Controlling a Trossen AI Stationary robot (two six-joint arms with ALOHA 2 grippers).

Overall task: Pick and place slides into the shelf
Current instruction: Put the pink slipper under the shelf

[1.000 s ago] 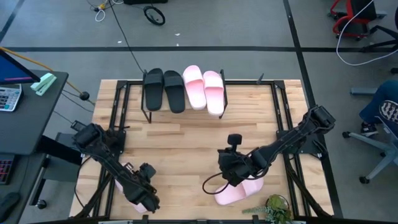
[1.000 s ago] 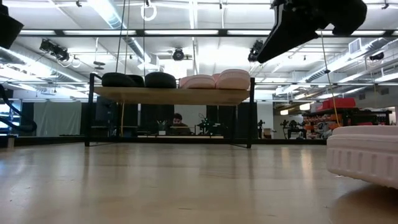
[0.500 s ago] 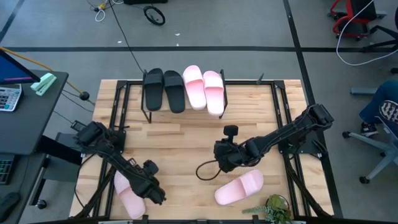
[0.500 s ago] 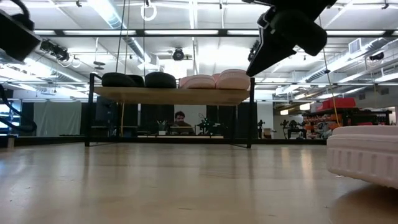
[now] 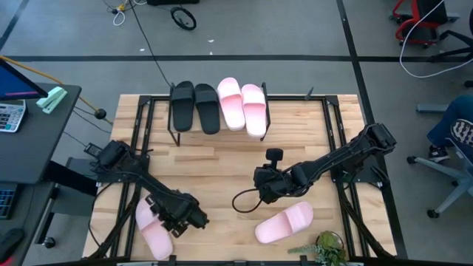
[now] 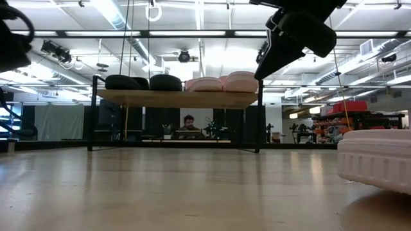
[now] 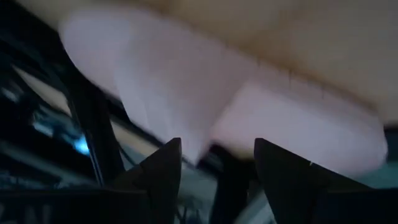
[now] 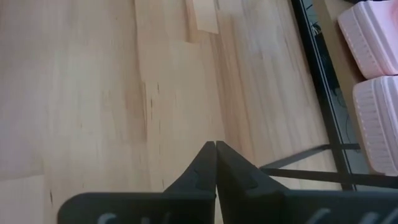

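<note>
Since a second ago your left gripper [image 5: 194, 218] has opened, jaws apart; pink slide [image 5: 151, 229] lies just behind, lengthwise.

left pincer [image 5: 194, 219]: fingers apart, low | right pincer [image 5: 264, 186]: fingers pressed together, mid-table

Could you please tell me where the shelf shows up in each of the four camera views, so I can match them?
High view: the shelf stands at the table's far edge, centre-left, carrying two black slides and two pink slides.
Low view: the shelf is in the centre background.
Left wrist view: not in it.
Right wrist view: its black frame runs along the right side.
Shared landmark: the pink slides on top.
</note>
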